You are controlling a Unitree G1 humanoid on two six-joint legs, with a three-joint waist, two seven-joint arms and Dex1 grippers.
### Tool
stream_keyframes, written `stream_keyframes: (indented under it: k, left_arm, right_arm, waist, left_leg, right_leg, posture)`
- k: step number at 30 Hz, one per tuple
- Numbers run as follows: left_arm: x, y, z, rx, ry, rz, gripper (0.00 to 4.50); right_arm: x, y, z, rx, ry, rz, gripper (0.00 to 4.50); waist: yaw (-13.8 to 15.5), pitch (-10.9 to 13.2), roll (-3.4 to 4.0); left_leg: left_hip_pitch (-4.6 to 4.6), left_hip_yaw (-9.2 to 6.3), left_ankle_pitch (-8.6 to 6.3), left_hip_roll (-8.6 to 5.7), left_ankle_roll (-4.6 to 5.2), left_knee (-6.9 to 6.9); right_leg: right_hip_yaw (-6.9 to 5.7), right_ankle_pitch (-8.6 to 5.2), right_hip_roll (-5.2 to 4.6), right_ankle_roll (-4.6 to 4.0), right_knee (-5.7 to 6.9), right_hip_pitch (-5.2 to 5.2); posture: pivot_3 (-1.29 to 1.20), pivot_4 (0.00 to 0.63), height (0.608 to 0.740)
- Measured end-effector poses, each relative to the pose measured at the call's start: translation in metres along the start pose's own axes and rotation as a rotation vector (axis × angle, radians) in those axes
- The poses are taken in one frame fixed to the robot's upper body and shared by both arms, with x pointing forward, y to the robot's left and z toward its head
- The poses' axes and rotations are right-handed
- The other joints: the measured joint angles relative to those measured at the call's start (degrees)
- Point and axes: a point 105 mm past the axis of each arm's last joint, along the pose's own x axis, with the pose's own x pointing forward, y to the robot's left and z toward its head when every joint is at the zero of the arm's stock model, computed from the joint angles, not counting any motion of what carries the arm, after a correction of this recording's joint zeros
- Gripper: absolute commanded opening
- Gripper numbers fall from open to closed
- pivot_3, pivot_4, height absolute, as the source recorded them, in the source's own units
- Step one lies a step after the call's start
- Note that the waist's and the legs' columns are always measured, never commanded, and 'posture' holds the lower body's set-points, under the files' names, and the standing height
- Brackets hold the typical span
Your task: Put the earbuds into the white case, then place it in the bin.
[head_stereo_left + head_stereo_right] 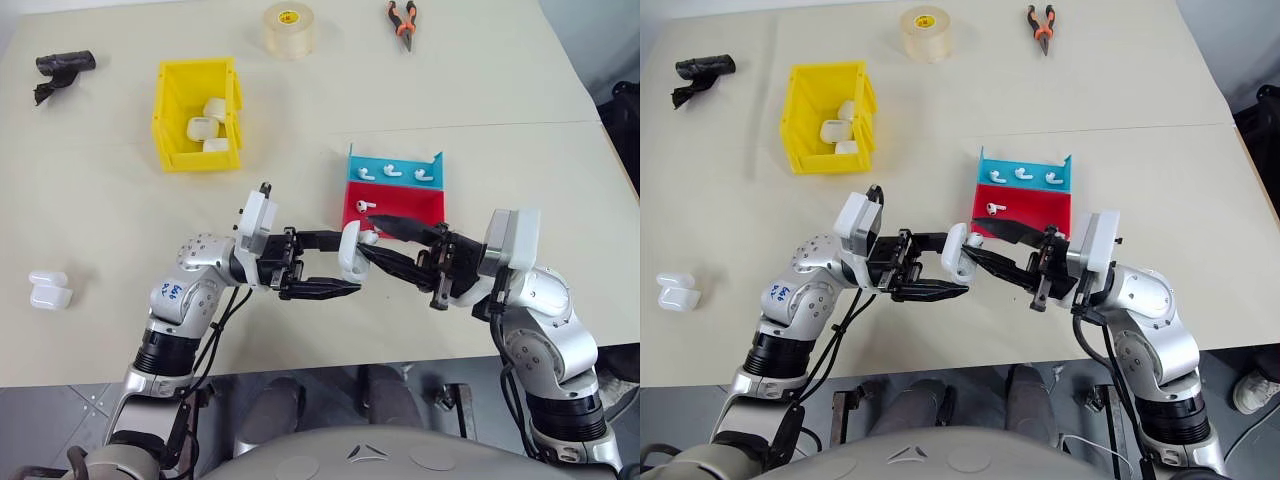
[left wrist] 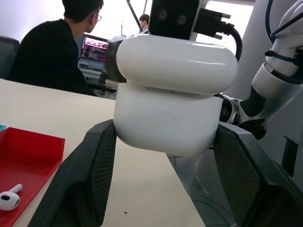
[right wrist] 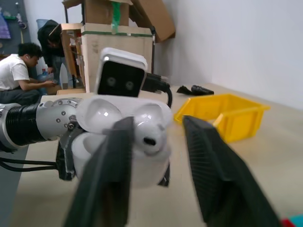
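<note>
I note the white case [image 1: 350, 252], light, rigid and glossy-slick, clamped by its lower body in my left gripper [image 1: 322, 266] at table centre, my right gripper [image 1: 392, 246] parted around the earbud in it, yellow bin [image 1: 172, 128] at ten o'clock.

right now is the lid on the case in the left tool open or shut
Open: the white case in the left tool has its lid tipped back, an earbud sitting inside.

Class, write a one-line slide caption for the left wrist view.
Left tool grips the white case above the table, one earbud in the red tray.
</note>
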Motion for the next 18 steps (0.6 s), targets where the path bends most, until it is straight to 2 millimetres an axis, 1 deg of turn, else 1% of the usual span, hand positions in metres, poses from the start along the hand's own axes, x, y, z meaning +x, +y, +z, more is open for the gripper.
stream_keyframes:
  k: [1, 5, 9, 12, 14, 17, 18]
  left_arm:
    - [0.000, 0.000, 0.000, 0.001, 0.000, -0.001, 2.72]
    - [0.000, 0.000, 0.000, 0.007, 0.000, -0.002, 2.72]
    - [0.002, 0.000, 0.000, 0.017, -0.007, 0.001, 2.72]
    - [0.000, 0.001, 0.001, 0.035, -0.003, 0.013, 2.72]
    - [-0.003, 0.001, -0.001, 0.054, 0.005, 0.033, 2.72]
    - [-0.012, 0.002, -0.009, 0.088, 0.064, 0.085, 2.72]
    - [-0.014, 0.003, -0.010, 0.113, 0.087, 0.100, 2.72]
  right_arm:
    - [0.000, -0.001, 0.000, -0.002, 0.000, -0.003, 3.13]
    - [-0.002, -0.004, 0.002, -0.020, 0.000, -0.004, 4.43]
    - [-0.005, -0.006, 0.005, -0.049, 0.002, -0.002, 4.47]
    - [-0.016, -0.009, 0.005, -0.068, 0.052, -0.008, 4.47]
    - [-0.034, -0.010, 0.002, -0.076, 0.129, -0.025, 4.47]
    - [-0.061, -0.017, 0.004, -0.115, 0.230, -0.045, 4.47]
    - [-0.074, -0.021, 0.003, -0.138, 0.286, -0.044, 4.47]
  waist:
    - [0.0, 0.0, 0.00]
    - [0.0, 0.0, 0.00]
    - [0.0, 0.0, 0.00]
    - [0.2, 0.0, 0.00]
    - [0.3, 0.0, 0.00]
    - [0.2, 0.0, 0.00]
    - [0.4, 0.0, 0.00]
  left_leg:
    - [0.00, 0.00, 0.00, 0.01, 0.00, 0.00]
    - [0.00, 0.00, 0.00, -0.01, 0.00, 0.01]
    - [0.00, 0.00, 0.00, -0.01, 0.00, 0.02]
    - [-0.01, 0.00, 0.00, -0.02, 0.00, 0.02]
    - [-0.01, 0.01, 0.00, -0.03, 0.00, 0.02]
    - [-0.01, 0.05, 0.00, -0.01, 0.00, -0.05]
    - [-0.01, 0.04, 0.00, -0.02, 0.00, -0.05]
  right_leg:
    - [-0.01, 0.00, 0.00, 0.00, 0.00, 0.00]
    - [0.00, 0.00, -0.01, 0.00, 0.00, 0.00]
    - [0.00, 0.00, -0.01, 0.00, 0.00, 0.00]
    - [0.00, 0.00, -0.02, 0.00, 0.01, 0.01]
    - [0.01, 0.00, -0.03, 0.00, -0.01, 0.02]
    - [0.02, 0.01, -0.01, 0.01, -0.05, 0.03]
    - [0.02, 0.01, -0.02, 0.02, -0.07, 0.04]
  posture:
    - [0.00, 0.150, 0.740]
    - [0.00, 0.150, 0.740]
    - [0.00, 0.150, 0.740]
    - [0.00, 0.150, 0.740]
    - [0.00, 0.150, 0.740]
    - [0.00, 0.150, 0.740]
    - [0.00, 0.150, 0.740]
